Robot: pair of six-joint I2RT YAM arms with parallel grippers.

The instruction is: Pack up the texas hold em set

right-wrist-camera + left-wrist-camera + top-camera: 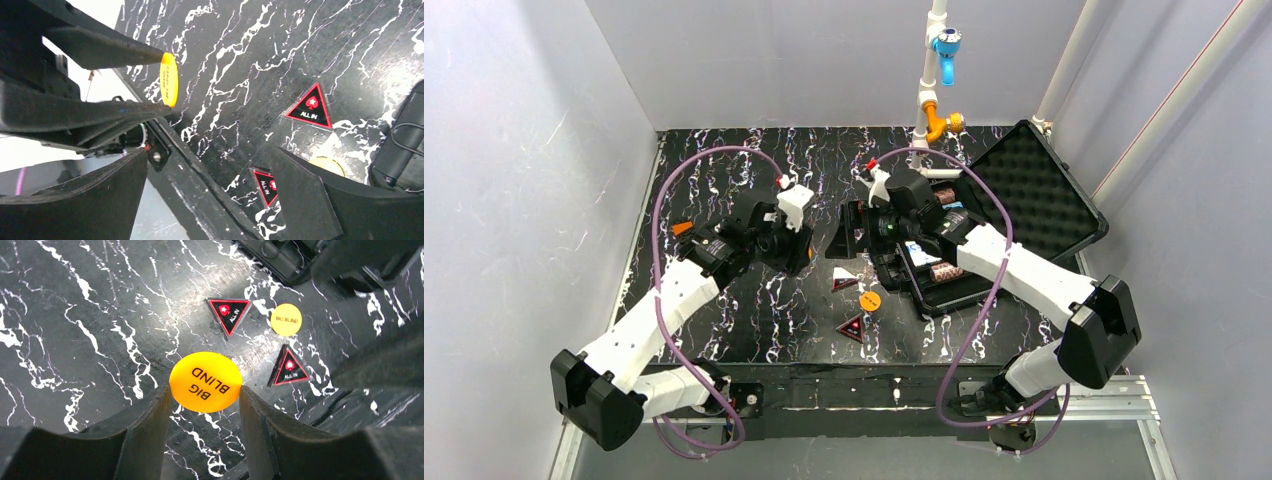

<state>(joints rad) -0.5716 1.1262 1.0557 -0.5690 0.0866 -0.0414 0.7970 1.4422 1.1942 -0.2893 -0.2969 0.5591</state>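
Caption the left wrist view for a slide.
Left gripper pinches an orange Big Blind disc above two All In markers and a second disc on the marbled table.

Top camera above and behind my bases, looking down on the table (pixel 754 320), my left wrist camera close over it, my right wrist camera low and tilted sideways, both wrists sharing the gripped orange disc (pixel 205 382) and triangular markers (pixel 228 314)

Left fingers (pixel 150 435) clamp orange BIG BLIND disc (pixel 205 382).

Left hand (pixel 205 392) half-closed, right hand (pixel 212 167) wide open
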